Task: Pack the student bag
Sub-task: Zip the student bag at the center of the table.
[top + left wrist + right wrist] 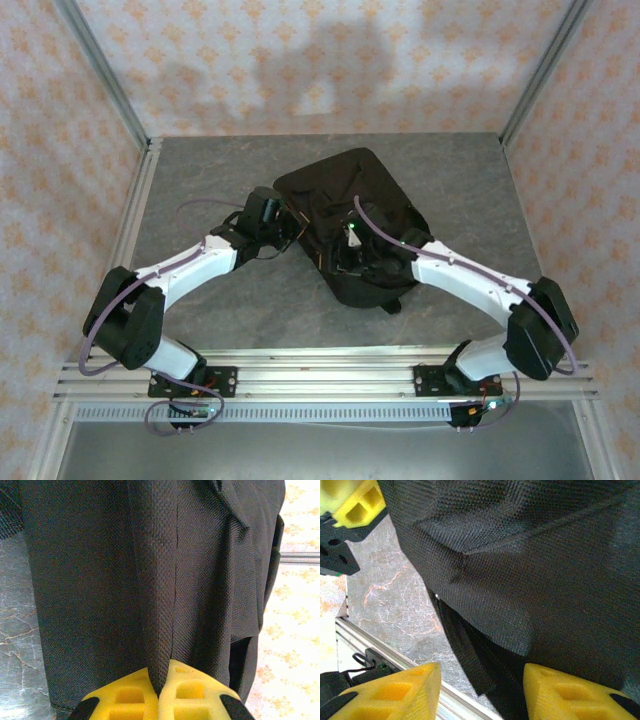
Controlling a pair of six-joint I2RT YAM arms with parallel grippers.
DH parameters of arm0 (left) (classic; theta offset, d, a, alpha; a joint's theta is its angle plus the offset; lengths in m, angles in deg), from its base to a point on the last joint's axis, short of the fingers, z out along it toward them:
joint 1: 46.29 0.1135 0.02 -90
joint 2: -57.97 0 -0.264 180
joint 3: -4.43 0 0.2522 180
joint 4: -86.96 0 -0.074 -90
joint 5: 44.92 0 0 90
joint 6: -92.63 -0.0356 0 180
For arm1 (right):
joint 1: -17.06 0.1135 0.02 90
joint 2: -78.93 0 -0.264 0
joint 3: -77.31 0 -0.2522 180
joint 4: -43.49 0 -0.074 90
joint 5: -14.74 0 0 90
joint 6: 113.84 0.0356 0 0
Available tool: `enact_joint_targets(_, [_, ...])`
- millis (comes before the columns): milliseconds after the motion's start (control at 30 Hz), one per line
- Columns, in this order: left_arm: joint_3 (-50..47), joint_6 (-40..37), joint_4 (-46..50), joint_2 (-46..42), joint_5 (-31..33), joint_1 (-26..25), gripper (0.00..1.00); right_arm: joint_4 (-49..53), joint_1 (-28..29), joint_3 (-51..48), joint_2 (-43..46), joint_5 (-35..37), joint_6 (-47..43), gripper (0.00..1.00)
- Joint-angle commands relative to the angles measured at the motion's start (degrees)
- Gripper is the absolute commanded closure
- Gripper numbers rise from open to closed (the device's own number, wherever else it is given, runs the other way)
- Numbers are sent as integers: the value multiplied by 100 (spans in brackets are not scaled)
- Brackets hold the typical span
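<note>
The student bag (345, 190) lies flat near the middle of the grey table (200, 180), its long axis running roughly from 11 o'clock to 5 o'clock in the overhead view; the rounded end points toward the arm bases.

The left gripper (160, 682) sits at the bag's 9 o'clock edge; its yellow fingers (192, 690) are pressed together on a raised fold of black fabric, so it has a firm pinch on the bag. The right gripper (482, 680) reaches in from 4 o'clock over the bag's near half; its pads stand well apart, with dark cloth and a strip of table between them, and nothing looks clamped.

As a judgement, the packing looks early or mid-way; one claw holds the cloth up while the other is free, which fits opening or steadying the bag rather than finishing it; loading and closing seem left to do.

Much is hard to read; the black weave swallows seams and zips, so I cannot tell whether the main compartment is open or shut; whether anything is inside is hidden; in the overhead view the right wrist covers the part of the bag beneath it; both wrist views crop the bag to close-up cloth.
</note>
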Motion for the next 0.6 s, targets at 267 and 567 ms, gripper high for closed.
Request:
enact_joint_targets(267, [37, -57, -161, -336, -58, -35, 100, -784, -119, 514, -493, -503, 259, 53])
enact_joint_targets(567, [42, -83, -187, -292, -79, -30, 100, -645, -128, 766, -602, -531, 174, 45])
